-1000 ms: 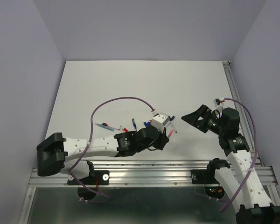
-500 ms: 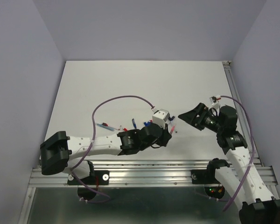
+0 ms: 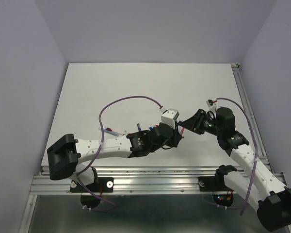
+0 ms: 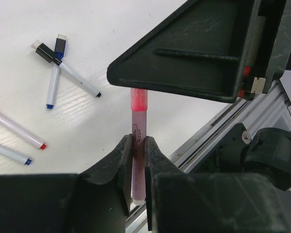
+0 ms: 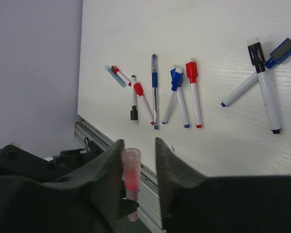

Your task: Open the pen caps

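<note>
Left wrist: pink plastic pen [image 4: 137, 125], likely light and slick, barrel clamped by left gripper [image 4: 137, 144]; right gripper [image 5: 138, 145] loosely straddles stubby pink cap [image 5: 131, 170], so grip there.

Wide open across the upper half of the surface [image 3: 136, 87] in the top view. Tight at lower centre, with left tool [image 4: 138, 144] and right tool [image 5: 138, 143] nose to nose around a pink pen [image 4: 137, 124]. Blocked just left of that by loose pens [image 5: 154, 87] and the left arm [image 3: 102, 145] stretched along the lower edge.
</note>
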Action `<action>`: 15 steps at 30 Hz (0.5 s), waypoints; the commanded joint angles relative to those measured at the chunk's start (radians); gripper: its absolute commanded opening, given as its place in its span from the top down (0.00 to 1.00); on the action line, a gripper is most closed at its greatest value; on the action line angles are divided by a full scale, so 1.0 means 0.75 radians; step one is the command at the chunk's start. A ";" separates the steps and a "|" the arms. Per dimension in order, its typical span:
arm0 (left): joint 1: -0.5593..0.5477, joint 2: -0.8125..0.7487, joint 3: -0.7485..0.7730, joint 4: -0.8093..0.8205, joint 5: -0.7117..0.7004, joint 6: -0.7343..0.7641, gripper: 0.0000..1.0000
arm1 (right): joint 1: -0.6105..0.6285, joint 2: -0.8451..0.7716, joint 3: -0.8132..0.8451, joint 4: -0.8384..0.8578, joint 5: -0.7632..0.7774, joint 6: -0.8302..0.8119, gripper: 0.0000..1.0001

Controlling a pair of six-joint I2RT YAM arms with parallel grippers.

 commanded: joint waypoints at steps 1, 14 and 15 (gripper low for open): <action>0.012 0.001 0.068 0.029 -0.005 -0.037 1.00 | 0.016 -0.010 0.049 0.085 0.029 -0.004 0.72; 0.033 0.040 0.094 0.021 0.042 -0.008 0.32 | 0.019 -0.008 0.102 -0.003 0.035 -0.004 0.99; 0.035 0.048 0.099 0.017 0.040 0.000 0.32 | 0.019 -0.008 0.102 -0.003 0.009 0.004 0.99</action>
